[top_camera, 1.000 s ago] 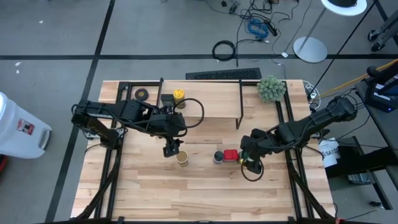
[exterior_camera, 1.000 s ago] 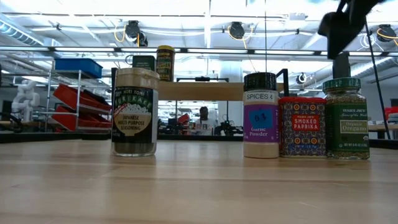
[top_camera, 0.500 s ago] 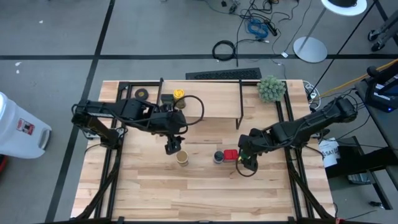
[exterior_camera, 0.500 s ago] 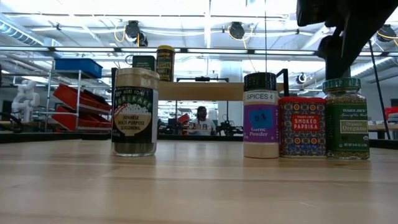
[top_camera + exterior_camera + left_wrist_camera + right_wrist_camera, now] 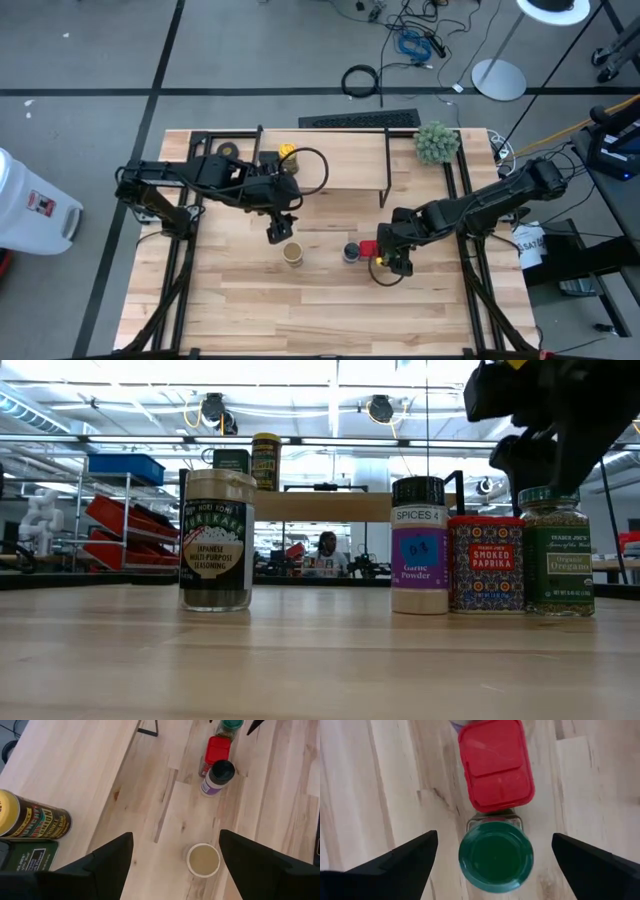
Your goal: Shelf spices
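Observation:
My right gripper (image 5: 495, 839) is open and points down over the green-lidded jar (image 5: 496, 856), one finger on either side of it, well apart from it. That jar stands on the table beside the red square tin (image 5: 486, 563) and the black-lidded jar (image 5: 419, 545). My left gripper (image 5: 278, 232) hangs open above the tan-lidded jar (image 5: 292, 254), touching nothing. The yellow-lidded jar (image 5: 287, 152) and the dark boxy tin (image 5: 268, 160) stand on the shelf's (image 5: 340, 165) top board at its left end.
A black tape roll (image 5: 229, 151) lies at the far left of the table, left of the shelf. A fuzzy green plant ball (image 5: 436, 142) sits at the far right corner. The near half of the table (image 5: 300, 310) is bare wood.
My right gripper has come down and a little toward the table's left, rolling at the wrist, until it stands over the green-lidded jar. The jars and tins have not moved.

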You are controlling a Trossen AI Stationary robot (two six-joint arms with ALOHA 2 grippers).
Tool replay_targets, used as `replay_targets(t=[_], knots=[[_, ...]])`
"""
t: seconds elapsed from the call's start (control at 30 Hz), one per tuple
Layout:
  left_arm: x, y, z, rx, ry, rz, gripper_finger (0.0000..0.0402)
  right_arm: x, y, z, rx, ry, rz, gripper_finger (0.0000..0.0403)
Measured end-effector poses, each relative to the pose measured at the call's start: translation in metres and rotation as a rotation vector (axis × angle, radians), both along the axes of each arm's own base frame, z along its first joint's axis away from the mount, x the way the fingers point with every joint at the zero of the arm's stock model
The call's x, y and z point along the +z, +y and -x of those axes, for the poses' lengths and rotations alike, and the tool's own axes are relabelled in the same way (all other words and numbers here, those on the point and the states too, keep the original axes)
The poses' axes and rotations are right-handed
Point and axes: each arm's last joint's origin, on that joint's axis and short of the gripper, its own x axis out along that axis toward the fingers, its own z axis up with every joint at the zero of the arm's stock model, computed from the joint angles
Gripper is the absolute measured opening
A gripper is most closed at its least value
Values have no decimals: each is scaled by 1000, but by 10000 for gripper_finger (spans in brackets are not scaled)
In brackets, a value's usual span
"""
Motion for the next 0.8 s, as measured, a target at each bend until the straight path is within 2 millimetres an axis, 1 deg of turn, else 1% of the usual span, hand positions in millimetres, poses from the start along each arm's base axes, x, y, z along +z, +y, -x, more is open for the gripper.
replay_targets(t=[0.17,0.27,0.6,0.8], knots=[[0,0,0,0,0,0,303,-5,0,-3,17,33,-30,377],[0,0,0,0,1,0,303,-5,-1,-3,15,32,-32,366],[0,0,0,-4,2,-2,303,-5,-7,-4,-1,40,-27,278],[0,0,0,-3,2,-2,303,-5,-7,-4,8,38,-25,239]])
